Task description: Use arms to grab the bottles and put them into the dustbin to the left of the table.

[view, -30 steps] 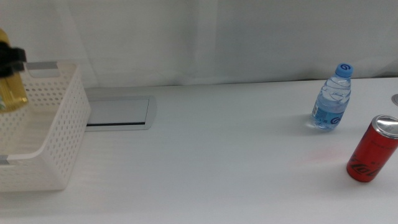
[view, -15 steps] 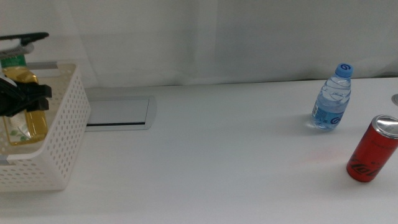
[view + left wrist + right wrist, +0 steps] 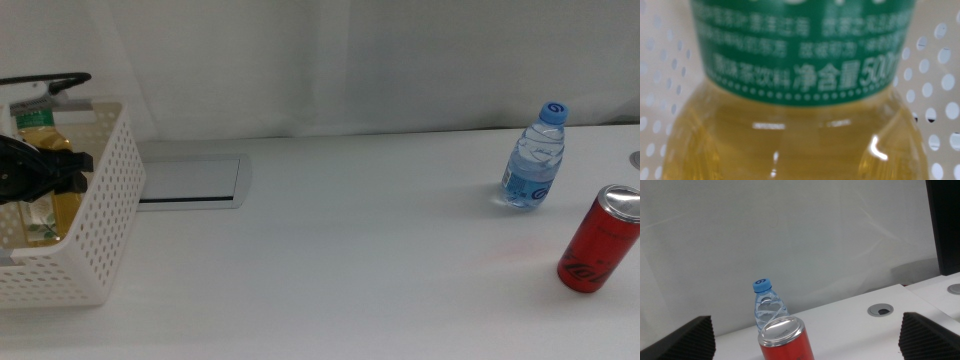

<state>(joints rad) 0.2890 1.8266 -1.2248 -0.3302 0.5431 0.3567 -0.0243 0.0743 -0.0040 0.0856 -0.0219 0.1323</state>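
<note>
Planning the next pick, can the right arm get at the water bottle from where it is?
Probably yes: the right gripper is open and faces the water bottle, but the red can stands directly in front of it.

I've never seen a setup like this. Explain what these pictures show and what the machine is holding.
Two robot arms work at a white table. One picture looks down over the table; the other two come from cameras on each wrist. The left gripper holds a tea bottle inside the white dustbin; its wrist camera is filled by that bottle. The right gripper, jaws apart, waits facing a blue-capped water bottle and a red can, both standing on the table.
</note>
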